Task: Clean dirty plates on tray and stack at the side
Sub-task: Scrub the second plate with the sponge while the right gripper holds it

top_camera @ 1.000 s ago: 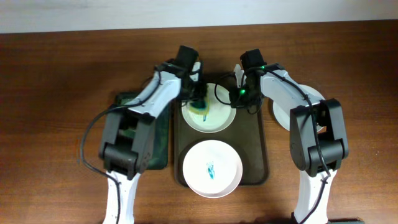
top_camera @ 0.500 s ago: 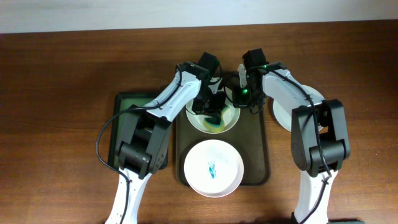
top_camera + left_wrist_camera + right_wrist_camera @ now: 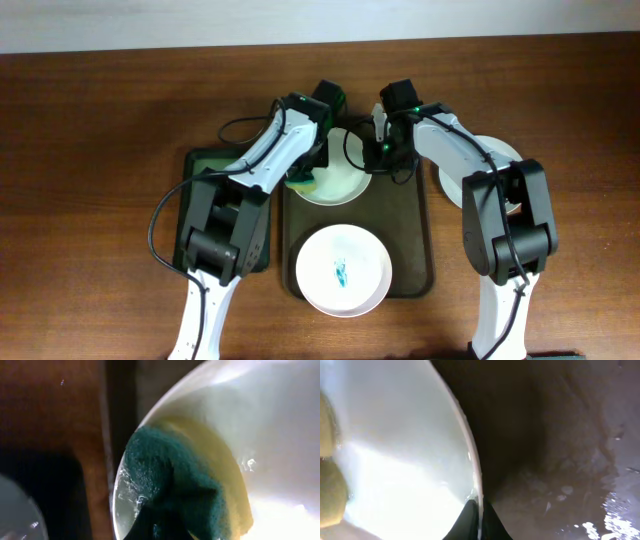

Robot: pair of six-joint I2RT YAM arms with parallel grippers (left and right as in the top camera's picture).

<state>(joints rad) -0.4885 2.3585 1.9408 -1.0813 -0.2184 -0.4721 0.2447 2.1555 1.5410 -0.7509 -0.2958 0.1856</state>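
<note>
The tray (image 3: 412, 235) holds two white plates. The far plate (image 3: 345, 180) looks plain white; the near plate (image 3: 365, 250) has a teal smear at its centre. My left gripper (image 3: 308, 170) is shut on a green-and-yellow sponge (image 3: 301, 183) pressed on the far plate's left rim. In the left wrist view the sponge (image 3: 175, 475) lies on the plate (image 3: 280, 435). My right gripper (image 3: 379, 150) is shut on the far plate's right rim, which shows pinched between its fingers (image 3: 479, 512) in the right wrist view. A third white plate (image 3: 452, 187) lies on the table right of the tray.
A smaller dark green tray (image 3: 215, 170) lies left of the big tray, partly under my left arm. Both arms reach over the tray's far end. The wooden table (image 3: 90, 150) extends to both sides.
My left gripper has swept the sponge from the far plate's middle to its left rim. The green smear on that plate no longer shows. My right gripper stays on the rim.
</note>
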